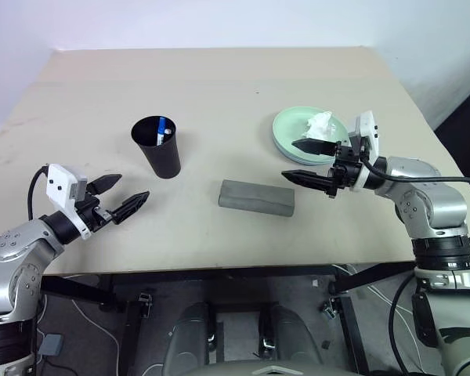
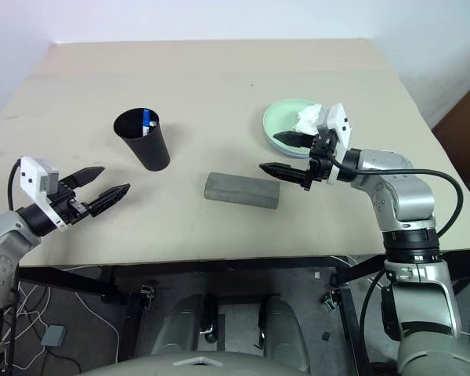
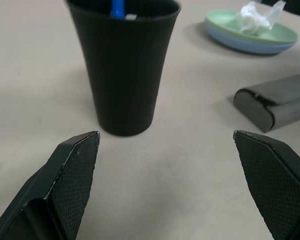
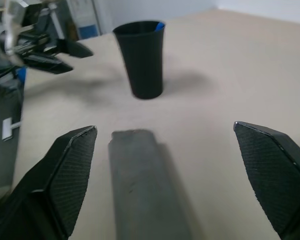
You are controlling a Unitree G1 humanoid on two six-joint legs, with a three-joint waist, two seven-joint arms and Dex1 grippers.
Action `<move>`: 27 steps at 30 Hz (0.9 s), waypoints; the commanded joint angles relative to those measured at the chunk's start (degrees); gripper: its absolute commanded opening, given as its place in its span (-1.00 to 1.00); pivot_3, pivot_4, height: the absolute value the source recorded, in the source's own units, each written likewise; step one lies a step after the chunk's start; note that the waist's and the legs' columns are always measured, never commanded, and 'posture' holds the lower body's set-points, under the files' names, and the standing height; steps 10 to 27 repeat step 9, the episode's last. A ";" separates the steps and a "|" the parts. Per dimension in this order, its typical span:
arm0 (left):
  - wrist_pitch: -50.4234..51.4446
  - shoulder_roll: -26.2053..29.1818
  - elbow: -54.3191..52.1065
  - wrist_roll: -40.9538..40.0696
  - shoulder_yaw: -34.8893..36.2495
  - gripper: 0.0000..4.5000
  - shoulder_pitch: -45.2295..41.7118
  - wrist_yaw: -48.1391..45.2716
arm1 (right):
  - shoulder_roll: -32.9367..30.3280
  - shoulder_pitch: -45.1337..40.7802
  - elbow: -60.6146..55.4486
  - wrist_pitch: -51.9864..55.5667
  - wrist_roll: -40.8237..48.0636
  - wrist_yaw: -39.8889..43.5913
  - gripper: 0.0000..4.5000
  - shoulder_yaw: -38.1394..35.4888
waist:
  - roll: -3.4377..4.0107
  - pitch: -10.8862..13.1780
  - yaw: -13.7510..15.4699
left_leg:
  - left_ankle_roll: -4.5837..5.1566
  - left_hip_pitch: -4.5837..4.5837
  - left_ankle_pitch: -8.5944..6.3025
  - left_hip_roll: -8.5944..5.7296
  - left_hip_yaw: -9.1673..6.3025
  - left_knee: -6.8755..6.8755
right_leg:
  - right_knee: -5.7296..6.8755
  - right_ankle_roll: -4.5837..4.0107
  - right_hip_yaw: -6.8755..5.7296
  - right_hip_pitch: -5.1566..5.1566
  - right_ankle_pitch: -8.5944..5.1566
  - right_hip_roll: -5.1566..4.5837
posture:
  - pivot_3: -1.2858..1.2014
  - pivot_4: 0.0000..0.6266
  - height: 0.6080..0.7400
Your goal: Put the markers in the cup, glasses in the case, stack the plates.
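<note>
i see the right gripper [image 1: 311, 162] with fingers apart, empty, just right of the closed case [image 1: 256, 197], whose long axis runs left-right; left gripper [image 1: 119, 196] is spread too, near-left of the one cup [image 1: 158, 146] holding markers [image 1: 162, 129]; two plates [image 1: 294, 133] stacked far right, tissue [image 1: 321, 122] on top

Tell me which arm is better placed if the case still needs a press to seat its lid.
Right. The right gripper hangs open just beside the closed case, pointing toward it. The left gripper is open too, but sits farther off, on the near-left side of the cup.
</note>
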 commanded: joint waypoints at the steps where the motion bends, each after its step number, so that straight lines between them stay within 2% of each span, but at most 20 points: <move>1: -1.79 -0.17 -0.31 0.72 -0.75 1.00 -1.58 -0.67 | -1.31 -0.64 -1.43 0.05 0.71 1.09 0.99 -0.90 | 0.00 0.00 -0.01 | 0.02 -0.01 -0.01 0.00 0.00 -0.02 | -0.06 0.00 0.00 0.01 0.00 0.00 | 0.03 -0.52 0.41; 9: -3.05 -1.94 -0.48 2.41 -4.22 1.00 -0.94 -1.66 | -0.14 0.25 -2.82 -0.63 -0.39 -1.14 0.99 -0.08 | 0.00 0.00 -0.46 | 0.04 0.00 0.01 -0.02 0.04 -0.19 | -0.13 0.00 0.00 0.18 0.01 0.00 | 0.03 -0.52 0.41; 27: -3.05 -1.94 -0.48 2.41 -4.22 1.00 -0.94 -1.66 | -0.14 0.25 -2.82 -0.63 -0.39 -1.14 0.99 -0.08 | 0.00 0.00 -0.46 | 0.04 0.00 0.01 -0.02 0.04 -0.19 | -0.13 0.00 0.00 0.18 0.01 0.00 | 0.03 -0.52 0.41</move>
